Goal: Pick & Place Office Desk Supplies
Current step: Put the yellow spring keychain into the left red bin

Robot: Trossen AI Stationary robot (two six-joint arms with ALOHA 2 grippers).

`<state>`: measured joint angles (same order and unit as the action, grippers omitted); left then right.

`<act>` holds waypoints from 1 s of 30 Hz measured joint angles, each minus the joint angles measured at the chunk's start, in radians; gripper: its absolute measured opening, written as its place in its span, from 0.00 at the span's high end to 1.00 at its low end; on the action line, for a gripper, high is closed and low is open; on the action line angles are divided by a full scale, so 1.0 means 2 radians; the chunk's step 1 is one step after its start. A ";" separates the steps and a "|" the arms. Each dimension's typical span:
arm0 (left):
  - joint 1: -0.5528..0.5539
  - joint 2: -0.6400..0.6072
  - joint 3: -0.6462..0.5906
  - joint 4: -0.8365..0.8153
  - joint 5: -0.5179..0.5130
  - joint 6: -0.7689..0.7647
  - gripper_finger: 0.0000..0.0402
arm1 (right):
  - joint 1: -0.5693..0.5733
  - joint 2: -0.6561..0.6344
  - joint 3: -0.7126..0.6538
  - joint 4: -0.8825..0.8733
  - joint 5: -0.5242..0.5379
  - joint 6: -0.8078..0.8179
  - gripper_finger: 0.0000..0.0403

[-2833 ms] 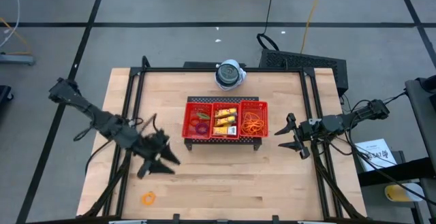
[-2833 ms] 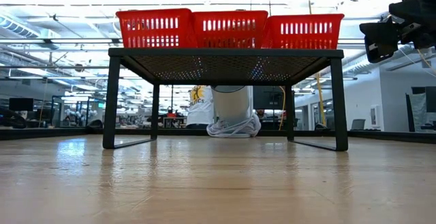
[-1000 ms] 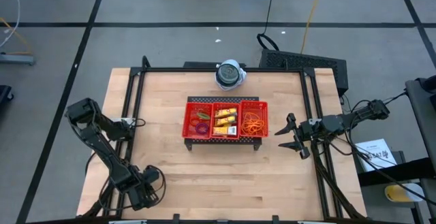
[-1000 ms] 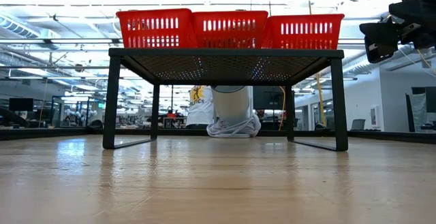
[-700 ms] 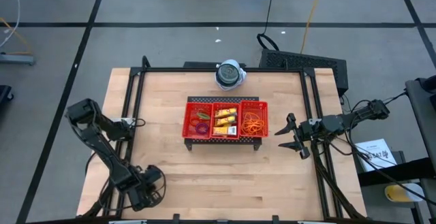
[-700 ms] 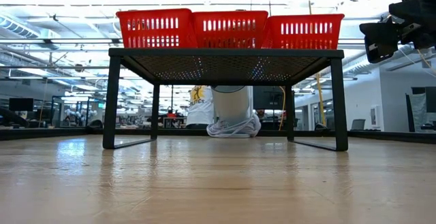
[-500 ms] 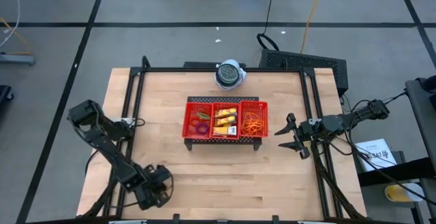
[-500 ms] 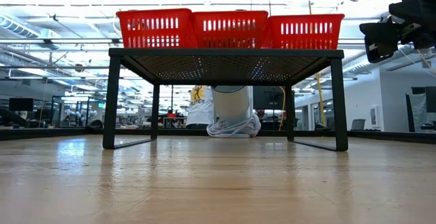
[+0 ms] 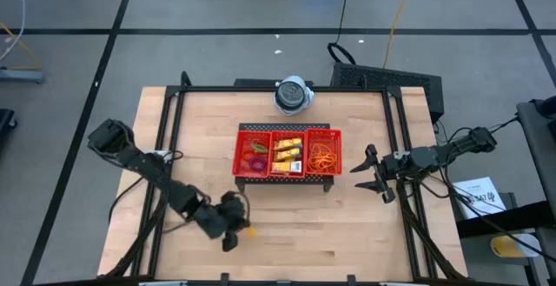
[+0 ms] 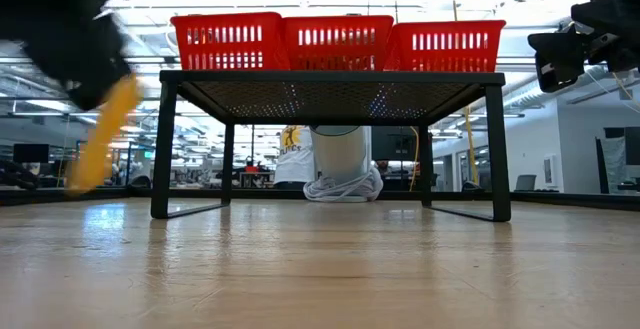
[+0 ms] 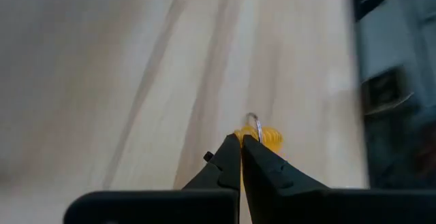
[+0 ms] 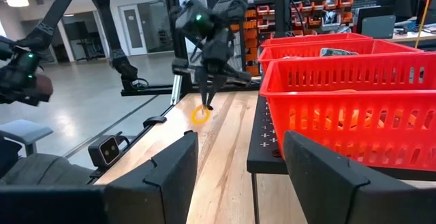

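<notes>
My left gripper [image 9: 236,231] hangs over the near middle-left of the table, shut on a small orange ring [image 9: 249,230]. The ring also shows in the left wrist view [image 11: 270,137], in the right wrist view [image 12: 199,115], and blurred in the low view [image 10: 100,139]. The red three-compartment tray [image 9: 287,135] stands on a black stand at mid-table. It holds little rings [image 9: 256,158], yellow packets [image 9: 287,154] and orange rubber bands [image 9: 325,156]. My right gripper [image 9: 365,172] waits open just right of the tray. My left gripper pinches the orange ring's upper edge [image 11: 255,130] between its two fingertips [image 11: 231,149]. The fingers come from above, pointing down. The ring hangs below the fingers [image 12: 199,116], clear of the table.
A round white-grey device [image 9: 294,95] stands at the table's far edge behind the tray. The black stand's legs [image 10: 163,149] raise the tray above the wood. Bare wood [image 9: 330,229] lies between the tray and the near edge.
My left gripper has travelled from the near left corner toward the table's right and somewhat toward the tray. It has come into the low view at the upper left. The orange ring goes with it, lifted clear of the table.
</notes>
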<state>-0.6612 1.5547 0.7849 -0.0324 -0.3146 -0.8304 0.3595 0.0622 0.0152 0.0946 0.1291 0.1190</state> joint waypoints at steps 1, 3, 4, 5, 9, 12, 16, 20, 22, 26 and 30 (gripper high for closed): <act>0.011 -0.003 0.000 0.024 0.007 0.026 0.99 | 0.000 0.000 0.000 0.000 0.000 0.000 0.49; 0.031 -0.008 0.001 0.073 0.027 0.072 0.97 | 0.000 0.000 0.000 0.000 0.000 0.000 0.49; 0.039 -0.011 0.001 0.095 0.035 0.093 0.96 | 0.000 0.000 0.000 0.000 0.000 0.000 0.49; 0.048 -0.014 0.001 0.118 0.044 0.114 0.95 | 0.000 0.000 0.000 0.000 0.000 0.000 0.49; 0.074 -0.032 0.001 0.201 0.062 0.206 0.93 | 0.000 0.000 0.000 0.000 0.000 0.000 0.49; 0.088 -0.056 0.001 0.237 0.065 0.279 0.93 | 0.000 0.000 0.000 0.000 0.000 0.000 0.49; 0.099 -0.098 0.001 0.255 0.056 0.357 0.93 | 0.000 0.000 0.000 0.000 0.000 0.000 0.49; 0.102 -0.142 0.001 0.253 -0.017 0.432 0.93 | 0.000 0.000 0.000 0.000 0.000 0.000 0.49; 0.101 -0.161 0.001 0.249 -0.067 0.473 0.92 | 0.000 0.000 0.000 0.000 0.000 0.000 0.49; 0.101 -0.190 0.002 0.247 -0.173 0.539 0.92 | 0.000 0.000 0.000 0.000 0.000 0.000 0.49; 0.101 -0.202 0.002 0.242 -0.286 0.577 0.92 | 0.000 0.000 0.000 0.000 0.000 0.000 0.49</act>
<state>-0.4591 1.1509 0.7887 0.4517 -0.8861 0.3228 0.3599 0.0624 0.0151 0.0944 0.1291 0.1192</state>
